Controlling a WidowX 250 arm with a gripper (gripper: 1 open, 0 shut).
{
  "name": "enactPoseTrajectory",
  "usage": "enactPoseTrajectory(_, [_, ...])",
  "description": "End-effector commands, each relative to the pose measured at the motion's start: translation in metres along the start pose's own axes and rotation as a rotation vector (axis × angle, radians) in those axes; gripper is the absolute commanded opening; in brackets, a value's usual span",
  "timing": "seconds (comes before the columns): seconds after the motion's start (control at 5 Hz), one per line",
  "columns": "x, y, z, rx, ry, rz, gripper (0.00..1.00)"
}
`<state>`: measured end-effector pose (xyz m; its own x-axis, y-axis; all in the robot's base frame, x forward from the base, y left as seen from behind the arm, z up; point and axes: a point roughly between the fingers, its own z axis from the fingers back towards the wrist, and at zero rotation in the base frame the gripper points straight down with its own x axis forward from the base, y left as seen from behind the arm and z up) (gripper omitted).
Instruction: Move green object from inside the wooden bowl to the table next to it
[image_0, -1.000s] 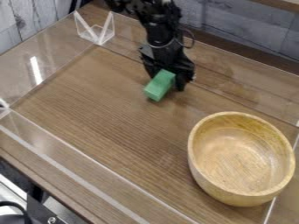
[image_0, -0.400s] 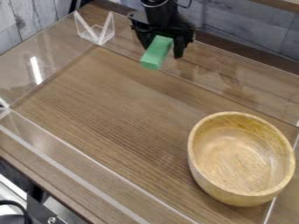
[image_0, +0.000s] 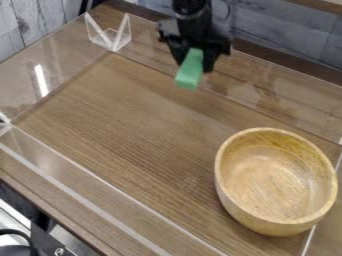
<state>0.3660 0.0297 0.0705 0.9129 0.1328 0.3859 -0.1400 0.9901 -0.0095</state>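
Observation:
The green object (image_0: 191, 70) hangs tilted in the air over the far part of the table (image_0: 120, 130), held at its top end. My gripper (image_0: 195, 52) is shut on it, coming down from the black arm at the top middle. The wooden bowl (image_0: 225, 172) stands at the near right with nothing inside, well apart from the block and to the right of it and nearer the camera.
Clear acrylic walls (image_0: 60, 185) run along the table's edges, with a clear bracket (image_0: 107, 35) at the far left corner. A grey plank wall stands behind the table.
The green object was on the table with the gripper around it; it has since been lifted off the wood, and the gripper has shifted slightly right.

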Motion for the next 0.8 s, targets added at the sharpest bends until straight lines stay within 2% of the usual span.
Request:
enactPoseTrajectory(0.0, [0.0,-0.006,-0.001,0.015,-0.027,0.002,0.0])
enactPoseTrajectory(0.2, [-0.007,-0.009,-0.004,0.024,-0.003,0.017,1.0])
enactPoseTrajectory(0.4, [-0.003,-0.001,0.001,0.004,0.009,0.003,1.0])
enactPoseTrajectory(0.6, [0.004,0.011,0.013,-0.016,0.002,-0.002,1.0])
